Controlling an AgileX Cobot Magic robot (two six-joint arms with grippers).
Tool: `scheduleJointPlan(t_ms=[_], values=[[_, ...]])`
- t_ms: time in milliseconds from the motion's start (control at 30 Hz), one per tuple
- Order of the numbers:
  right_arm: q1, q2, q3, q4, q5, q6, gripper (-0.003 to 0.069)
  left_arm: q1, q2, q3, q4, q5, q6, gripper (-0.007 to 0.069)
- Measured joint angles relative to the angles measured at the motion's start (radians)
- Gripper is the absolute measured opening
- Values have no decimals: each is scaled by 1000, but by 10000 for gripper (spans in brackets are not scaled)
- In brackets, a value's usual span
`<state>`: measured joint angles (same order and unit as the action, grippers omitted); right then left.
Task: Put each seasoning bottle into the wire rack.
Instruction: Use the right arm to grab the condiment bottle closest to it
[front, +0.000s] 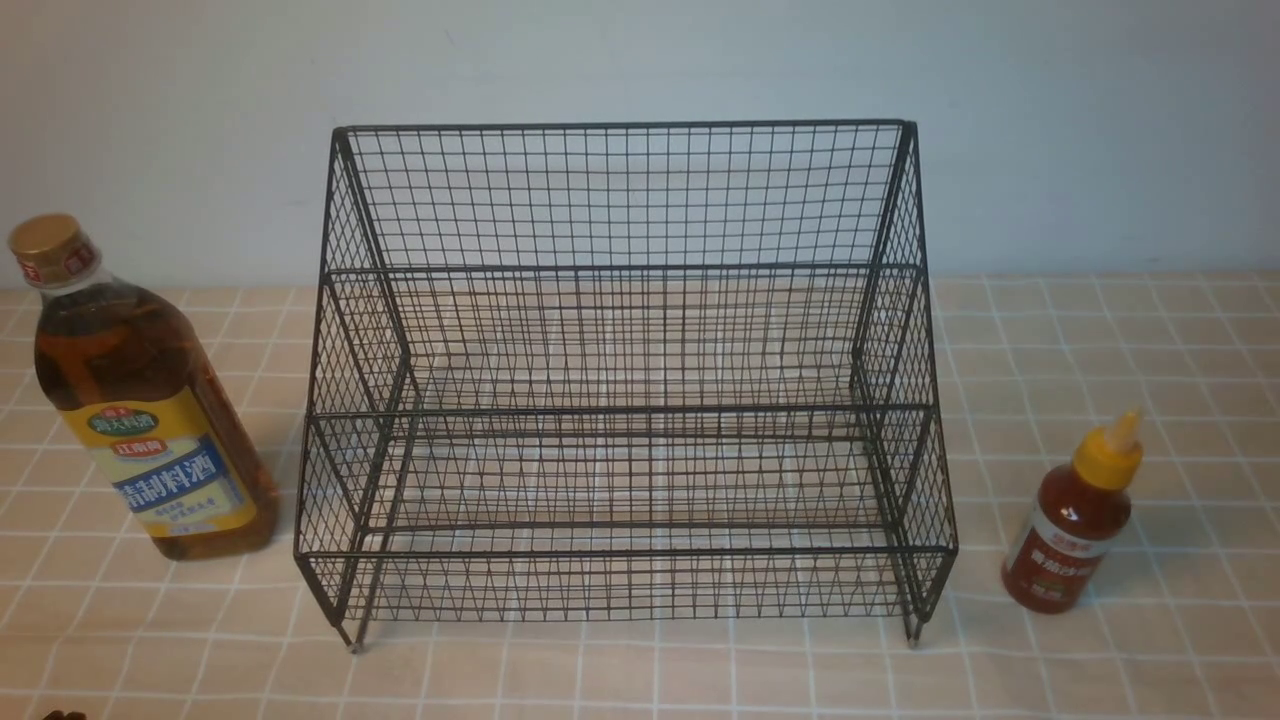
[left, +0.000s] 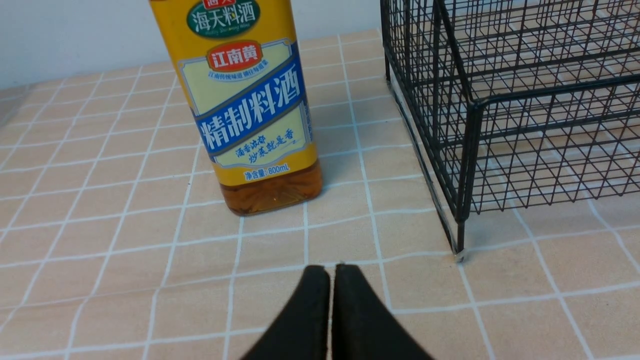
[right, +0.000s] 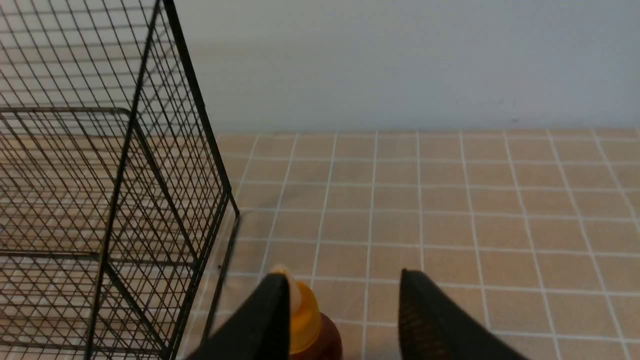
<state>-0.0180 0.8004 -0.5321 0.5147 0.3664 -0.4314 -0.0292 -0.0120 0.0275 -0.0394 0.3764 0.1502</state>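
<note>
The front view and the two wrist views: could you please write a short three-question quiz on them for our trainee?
1. True or false: the amber bottle stands outside the wire rack, on the robot's left of it.
2. Of the left gripper and the right gripper, which has its jaws apart? A) left B) right C) both
3. Fill in: the small red bottle has a ___ cap.
Key: 1 true; 2 B; 3 yellow.
</note>
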Motion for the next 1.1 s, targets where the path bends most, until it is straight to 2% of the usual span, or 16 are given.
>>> scheduleJointPlan(t_ms=[167,267,433,600,700,800,833,933,967,1100], values=[[33,198,-117,54,62,-26,512,0,0,0,0,0,0,-7],[91,284,-155,61,62,-51,582,0,0,0,0,0,0,-7],[149,398,-162,64,22,-72,613,0,0,0,0,0,0,-7],[151,496,-162,50,3,-75,615,0,0,0,0,0,0,-7],[151,529,-162,26,-10,-75,601,0,0,0,0,0,0,-7],[151,555,-163,15,-12,-71,547,0,0,0,0,0,0,-7],[151,558,-163,12,-12,-71,507,0,0,0,0,0,0,-7],[151,559,-166,-15,-10,-71,322,0,0,0,0,0,0,-7],[151,559,-169,-20,-6,-71,288,0,0,0,0,0,0,-7],[151,552,-197,-42,70,-71,297,0,0,0,0,0,0,-7]])
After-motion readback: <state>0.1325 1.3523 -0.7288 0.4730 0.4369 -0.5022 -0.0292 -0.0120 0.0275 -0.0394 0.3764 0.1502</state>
